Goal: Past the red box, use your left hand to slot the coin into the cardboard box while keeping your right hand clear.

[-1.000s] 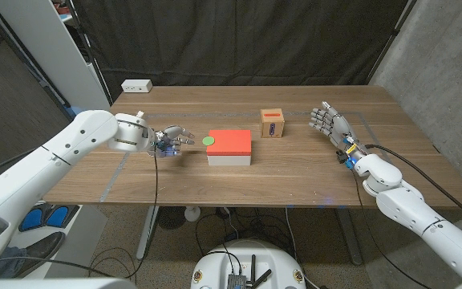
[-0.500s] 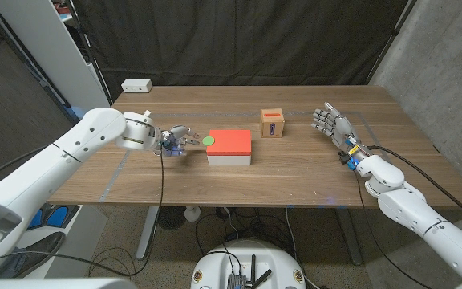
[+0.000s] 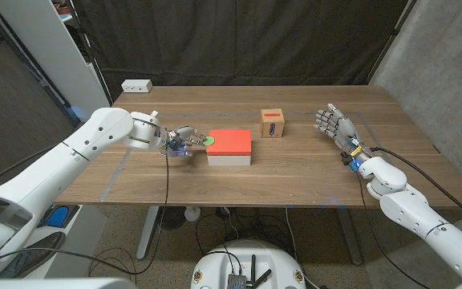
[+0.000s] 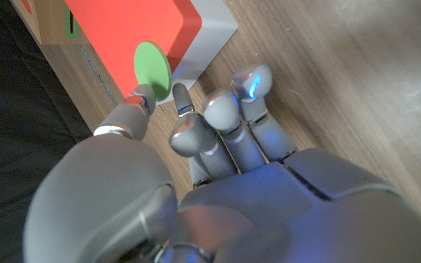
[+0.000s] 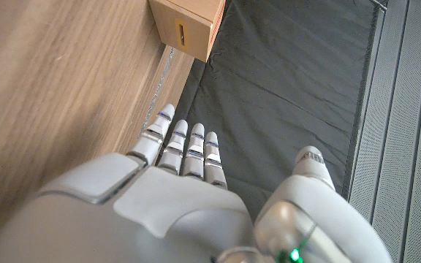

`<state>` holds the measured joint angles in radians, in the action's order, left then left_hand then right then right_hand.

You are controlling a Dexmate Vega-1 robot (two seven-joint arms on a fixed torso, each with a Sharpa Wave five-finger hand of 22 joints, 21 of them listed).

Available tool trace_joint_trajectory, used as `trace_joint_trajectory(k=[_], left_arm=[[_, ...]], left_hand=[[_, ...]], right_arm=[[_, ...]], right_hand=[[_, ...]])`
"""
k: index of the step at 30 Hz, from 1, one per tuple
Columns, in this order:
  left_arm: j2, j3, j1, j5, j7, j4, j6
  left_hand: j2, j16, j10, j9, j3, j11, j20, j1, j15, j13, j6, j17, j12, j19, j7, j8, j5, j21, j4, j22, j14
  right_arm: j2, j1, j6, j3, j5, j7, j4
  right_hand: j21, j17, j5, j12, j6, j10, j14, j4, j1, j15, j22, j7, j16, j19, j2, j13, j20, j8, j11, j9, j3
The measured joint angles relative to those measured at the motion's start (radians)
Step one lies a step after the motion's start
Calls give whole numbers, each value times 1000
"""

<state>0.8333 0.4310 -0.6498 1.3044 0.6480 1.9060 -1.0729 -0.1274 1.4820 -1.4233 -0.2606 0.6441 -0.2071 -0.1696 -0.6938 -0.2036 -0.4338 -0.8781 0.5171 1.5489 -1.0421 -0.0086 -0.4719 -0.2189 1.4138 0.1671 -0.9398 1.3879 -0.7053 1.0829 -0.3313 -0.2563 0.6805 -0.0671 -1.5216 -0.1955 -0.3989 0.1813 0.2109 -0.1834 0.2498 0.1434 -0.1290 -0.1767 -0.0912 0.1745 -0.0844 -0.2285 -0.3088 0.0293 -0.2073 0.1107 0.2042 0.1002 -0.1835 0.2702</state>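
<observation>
A green coin (image 3: 208, 141) lies on the left end of the red-topped box (image 3: 229, 145) at the table's middle. My left hand (image 3: 180, 141) is just left of the box, with its thumb (image 4: 139, 98) and a fingertip (image 4: 180, 93) at the coin's (image 4: 153, 65) near edge; I cannot tell whether they touch it. The coin still lies flat on the red box (image 4: 123, 25). The small cardboard box (image 3: 273, 124) with a slot in its top stands behind and right of the red box. My right hand (image 3: 334, 124) is far off at the table's right, fingers straight, holding nothing.
A white power strip (image 3: 136, 85) lies at the back left corner of the table (image 3: 295, 172). A black curtain hangs behind the table, and a white panel stands at the far left. The cardboard box (image 5: 186, 22) also appears beyond my right hand's fingers.
My left hand has moved right along the table until its fingertips reach the coin's edge. The coin and both boxes have not moved. My right hand has shifted only slightly.
</observation>
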Motion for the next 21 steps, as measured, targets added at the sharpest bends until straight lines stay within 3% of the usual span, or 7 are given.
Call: trace_joint_trajectory(k=[21], left_arm=[[-31, -8, -11, -29, -1, 3, -8]], left_hand=[[3, -16, 0, 15, -4, 0, -2, 2, 0, 3, 0, 5, -7, 2, 0, -20, 0, 0, 4, 11, 0]], right_arm=[[8, 16, -20, 10, 9, -2, 11]], right_hand=[[0, 0, 0, 0, -9, 0, 0, -3, 0, 0, 0, -1, 0, 0, 0, 0, 0, 0, 0, -5, -3]])
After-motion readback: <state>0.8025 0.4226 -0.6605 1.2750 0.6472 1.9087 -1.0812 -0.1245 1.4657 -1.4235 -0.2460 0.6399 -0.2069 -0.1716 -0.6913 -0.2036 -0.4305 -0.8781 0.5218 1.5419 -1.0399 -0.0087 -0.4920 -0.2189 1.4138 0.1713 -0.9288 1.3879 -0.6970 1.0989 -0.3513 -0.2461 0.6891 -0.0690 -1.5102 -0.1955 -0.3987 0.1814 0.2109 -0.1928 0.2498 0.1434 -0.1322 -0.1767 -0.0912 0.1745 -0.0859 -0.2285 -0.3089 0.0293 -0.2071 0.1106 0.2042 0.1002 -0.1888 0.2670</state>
